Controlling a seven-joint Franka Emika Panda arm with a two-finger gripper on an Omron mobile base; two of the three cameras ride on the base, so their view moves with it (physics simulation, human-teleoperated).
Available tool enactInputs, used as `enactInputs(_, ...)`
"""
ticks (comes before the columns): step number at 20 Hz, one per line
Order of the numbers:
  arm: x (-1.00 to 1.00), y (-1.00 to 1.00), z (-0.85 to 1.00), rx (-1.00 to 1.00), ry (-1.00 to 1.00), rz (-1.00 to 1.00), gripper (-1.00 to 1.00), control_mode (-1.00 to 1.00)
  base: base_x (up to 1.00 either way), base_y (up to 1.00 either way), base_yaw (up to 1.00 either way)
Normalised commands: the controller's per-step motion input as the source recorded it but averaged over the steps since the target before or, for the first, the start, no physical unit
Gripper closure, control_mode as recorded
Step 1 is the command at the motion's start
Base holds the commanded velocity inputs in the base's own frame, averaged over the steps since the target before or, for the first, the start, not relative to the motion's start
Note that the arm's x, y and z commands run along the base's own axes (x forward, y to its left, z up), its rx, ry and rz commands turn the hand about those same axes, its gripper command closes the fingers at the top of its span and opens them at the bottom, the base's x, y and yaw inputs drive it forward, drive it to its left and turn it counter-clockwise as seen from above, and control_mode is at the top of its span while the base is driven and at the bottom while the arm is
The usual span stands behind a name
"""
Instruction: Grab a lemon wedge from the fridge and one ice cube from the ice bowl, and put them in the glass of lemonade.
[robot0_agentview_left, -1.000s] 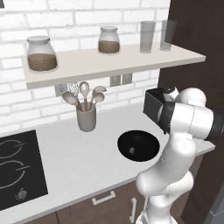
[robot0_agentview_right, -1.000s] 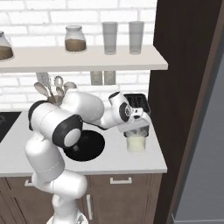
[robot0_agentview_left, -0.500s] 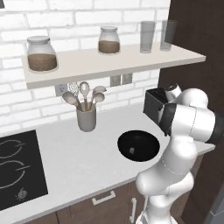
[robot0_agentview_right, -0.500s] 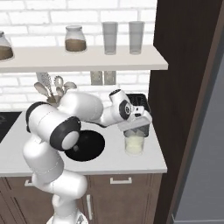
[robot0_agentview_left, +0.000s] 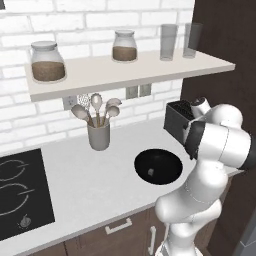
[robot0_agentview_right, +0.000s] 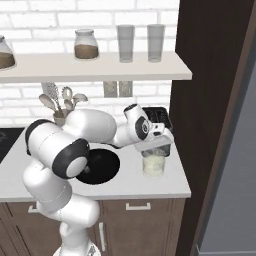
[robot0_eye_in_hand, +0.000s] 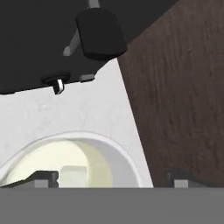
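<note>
My gripper (robot0_agentview_right: 155, 148) hangs just above the glass of lemonade (robot0_agentview_right: 153, 165) at the right end of the counter. In the hand view the gripper (robot0_eye_in_hand: 109, 177) is open, one fingertip on each side of the glass rim (robot0_eye_in_hand: 111, 146), with nothing between the fingers. A small pale ice cube (robot0_eye_in_hand: 73, 173) lies in the yellowish liquid. The glossy black ice bowl (robot0_agentview_left: 158, 166) (robot0_agentview_right: 100, 165) sits on the counter left of the glass. The grey fridge (robot0_agentview_right: 231, 190) shows at the far right. The lemon wedge is out of view.
A black toaster (robot0_agentview_right: 158, 116) (robot0_eye_in_hand: 52, 39) stands right behind the glass. A dark wooden panel (robot0_agentview_right: 205, 100) walls off the counter's right side. A utensil holder (robot0_agentview_left: 99, 136) and a stovetop (robot0_agentview_left: 20, 192) lie to the left. Jars and tall glasses (robot0_agentview_right: 126, 43) stand on the shelf overhead.
The jaws have spread wide over the glass of lemonade. The hand has stayed just above the glass, and the bowl and toaster have not moved.
</note>
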Motion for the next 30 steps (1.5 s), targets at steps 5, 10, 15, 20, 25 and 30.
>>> enactInputs(5, -0.30, 0.12, 0.66, 0.00, -0.12, 0.00, -1.00, -1.00, 0.00, 0.00, 0.00)
enactInputs(10, -0.81, 0.60, 0.54, 0.16, -0.38, 0.00, -1.00, -1.00, 0.00, 0.00, 0.00)
enactInputs(15, -0.68, 0.98, 0.22, 0.34, -0.49, 0.00, -1.00, -1.00, 0.00, 0.00, 0.00)
enactInputs(20, -0.73, 0.77, 0.52, 0.32, -0.31, 0.00, -1.00, -1.00, 0.00, 0.00, 0.00)
enactInputs(25, -0.78, 0.45, 0.46, 0.06, -0.14, 0.01, -1.00, -1.00, 0.00, 0.00, 0.00)
enactInputs(30, -0.70, 0.44, 0.44, -0.09, -0.02, 0.03, -1.00, -1.00, 0.00, 0.00, 0.00)
